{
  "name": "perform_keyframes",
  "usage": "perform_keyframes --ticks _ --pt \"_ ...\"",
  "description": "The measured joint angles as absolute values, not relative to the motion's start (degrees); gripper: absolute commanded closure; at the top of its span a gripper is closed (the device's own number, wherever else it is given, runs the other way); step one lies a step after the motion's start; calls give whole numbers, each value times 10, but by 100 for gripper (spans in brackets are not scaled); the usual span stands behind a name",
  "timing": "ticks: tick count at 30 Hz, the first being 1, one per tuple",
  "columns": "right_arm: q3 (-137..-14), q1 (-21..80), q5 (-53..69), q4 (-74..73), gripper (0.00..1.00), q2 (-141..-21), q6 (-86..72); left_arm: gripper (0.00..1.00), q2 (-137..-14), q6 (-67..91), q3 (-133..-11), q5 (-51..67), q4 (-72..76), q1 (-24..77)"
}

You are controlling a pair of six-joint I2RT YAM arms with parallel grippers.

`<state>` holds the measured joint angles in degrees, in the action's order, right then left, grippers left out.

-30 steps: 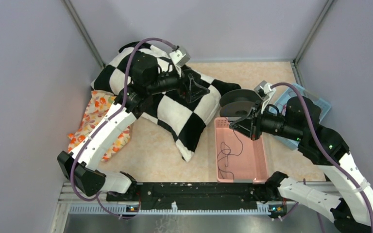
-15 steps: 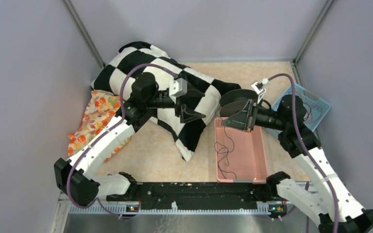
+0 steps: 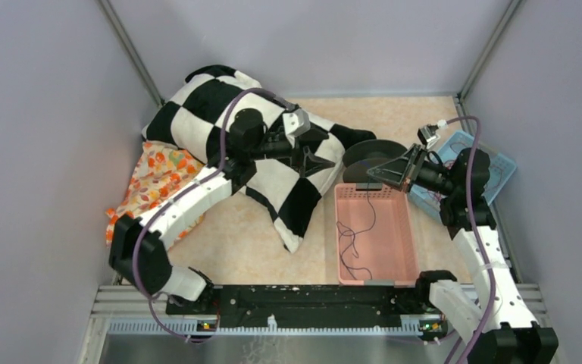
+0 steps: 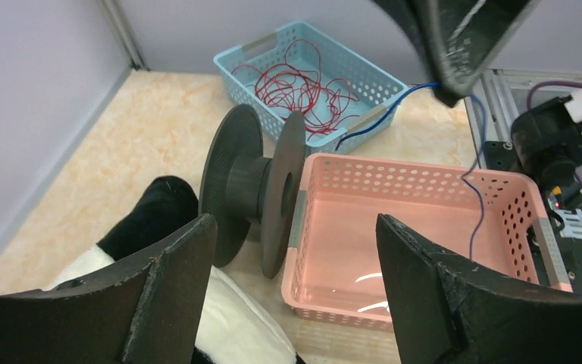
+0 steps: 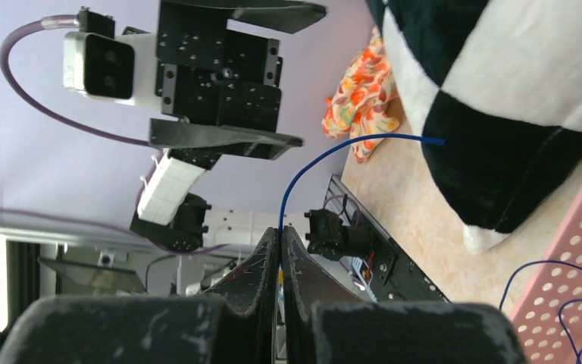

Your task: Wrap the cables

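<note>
My right gripper (image 5: 280, 236) clenched on the thin blue cable (image 5: 386, 136), my left gripper (image 4: 294, 226) released, black spool (image 4: 244, 182) at pink basket's (image 4: 417, 168) far end

A black-and-white checked pillow (image 3: 189, 125) lies across the beige table (image 3: 394, 114) from ten o'clock toward the centre. An orange flowered cloth (image 3: 151, 178) is tucked against its edge at nine o'clock. A pink basket (image 3: 390, 254) sits at five o'clock, with a black spool (image 3: 360, 155) standing on edge just beside its twelve-o'clock end and a blue basket (image 3: 500, 159) at two o'clock.
</note>
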<state>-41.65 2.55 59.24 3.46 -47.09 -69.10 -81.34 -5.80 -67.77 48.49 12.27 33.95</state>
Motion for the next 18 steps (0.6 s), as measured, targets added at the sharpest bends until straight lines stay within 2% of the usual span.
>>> perform_keyframes --ticks 8,13,15,16,17,18 --pt "-463 -17 534 -44 100 -539 -681 17 -946 6 -736 474 178 339" --pt "-498 -18 496 -55 100 -602 -673 24 -1009 64 -784 466 225 339" --pt "-505 -18 485 -52 100 -623 -670 19 -1037 87 -812 464 230 339" --pt "-506 -18 478 -50 100 -634 -669 13 -1051 99 -828 462 229 339" --pt "-506 -18 474 -49 100 -642 -668 3 -1063 110 -842 460 227 339" --pt "-506 -19 469 -47 100 -651 -669 2 -1073 119 -853 456 227 339"
